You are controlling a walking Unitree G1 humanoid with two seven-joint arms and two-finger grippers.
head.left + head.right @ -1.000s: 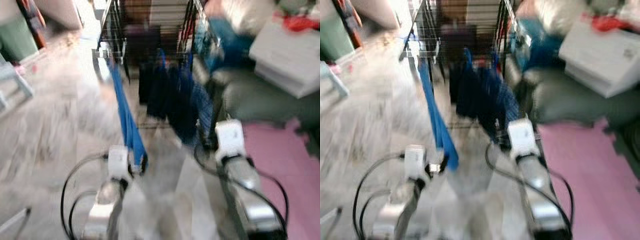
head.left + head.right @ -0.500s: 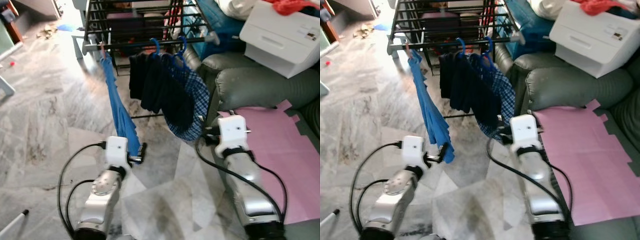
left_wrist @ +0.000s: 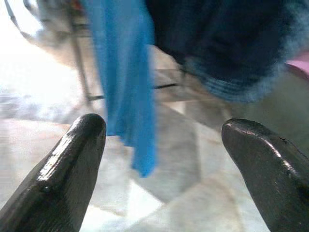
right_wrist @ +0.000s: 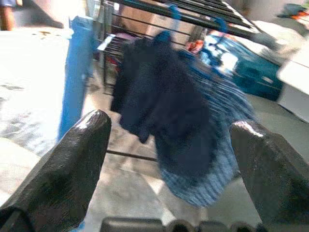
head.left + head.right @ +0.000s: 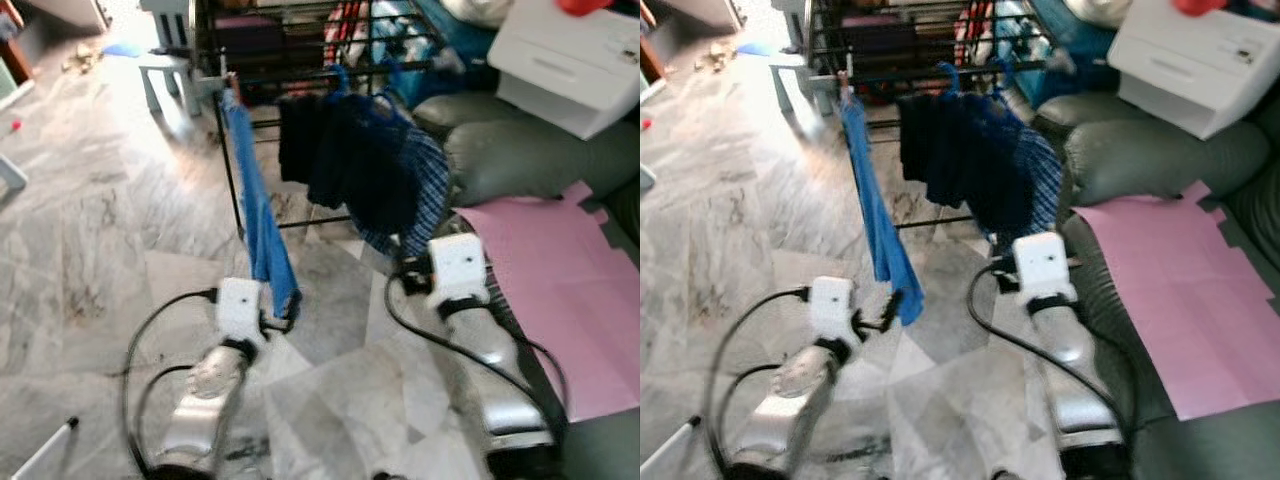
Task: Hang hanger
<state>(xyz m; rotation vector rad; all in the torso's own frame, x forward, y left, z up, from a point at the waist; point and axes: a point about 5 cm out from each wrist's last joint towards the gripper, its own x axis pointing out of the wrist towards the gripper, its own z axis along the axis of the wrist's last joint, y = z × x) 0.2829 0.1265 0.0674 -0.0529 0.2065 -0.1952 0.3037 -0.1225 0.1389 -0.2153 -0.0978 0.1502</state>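
Head views: black wire drying rack [image 5: 300, 40] ahead of both grippers, standing on grey marbled floor tiles [image 5: 90, 250]. Blue hangers [image 5: 948, 76] hooked on its front rail carry dark navy garments [image 5: 345, 160] and a blue checked shirt [image 5: 432, 195]. A long bright blue cloth [image 5: 872, 215] hangs from the rail's left end, its lower tip just beside the left gripper [image 5: 281, 320]. Right gripper [image 5: 408, 281] sits low, close under the checked shirt hem; its fingers are mostly hidden here. Right of it a grey leather sofa [image 5: 520, 150] with a pink sheet [image 5: 560, 270] laid flat; a white box-like unit [image 5: 1195, 60] beyond. Open floor to the left of the left gripper.

Left wrist view: two glossy black fingers [image 3: 67, 174] spread wide, nothing between; blue cloth hangs straight ahead, navy garments further over, blurred.

Right wrist view: fingers [image 4: 72, 164] wide apart, empty; navy clothes and checked shirt on hangers dead ahead, rack rail above them, blue cloth off beyond one finger.
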